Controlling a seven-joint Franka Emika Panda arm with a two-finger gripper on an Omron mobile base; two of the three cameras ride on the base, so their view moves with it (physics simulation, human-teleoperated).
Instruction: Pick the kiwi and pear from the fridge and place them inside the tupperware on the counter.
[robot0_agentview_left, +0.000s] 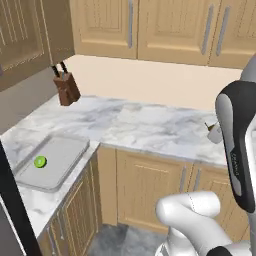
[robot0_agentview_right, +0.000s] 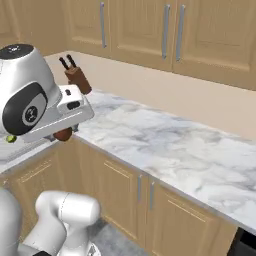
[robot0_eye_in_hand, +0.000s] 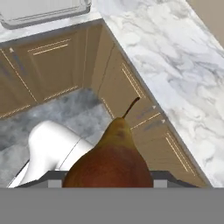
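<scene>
the pear (robot0_eye_in_hand: 114, 157) is sitting hard against the lens in the hand view, at 6 o'clock of that picture, its brown-orange body filling the lower middle and its thin dark stem pointing toward 1 o'clock. the claw's fingertips are showing on both sides of the fruit, open about as wide as the pear; the pear is lying between the tips and is apparently being carried there, though the contact itself is not visible. in the right base view a small brown-orange patch, the same fruit, is showing just beneath the white hand of the arm at 9 o'clock, above the edge of the bench (robot0_agentview_right: 165, 145).

the tupperware (robot0_agentview_left: 65, 150) is lying flat on the bench in the left base view, at 8 o'clock, on the left leg of the l-shaped marble top, near its front edge. the kiwi (robot0_agentview_left: 40, 161) is resting inside the tupperware, toward the tray's near left part, touching its floor. in the hand view a corner of the tupperware is showing at 11 o'clock, well apart from the pear. in the right base view a small green spot at 9 o'clock, partly behind the arm, is showing beside the tray's pale rim.

a knife block (robot0_agentview_left: 66, 88) is standing tilted on the bench against the back wall, at 11 o'clock in the left base view, well apart from the tupperware. wooden cabinets (robot0_agentview_right: 150, 200) with silver bar handles are running below and above the bench. a dark edge of the fridge (robot0_agentview_left: 15, 200) is crossing the left base view at 8 o'clock.
</scene>
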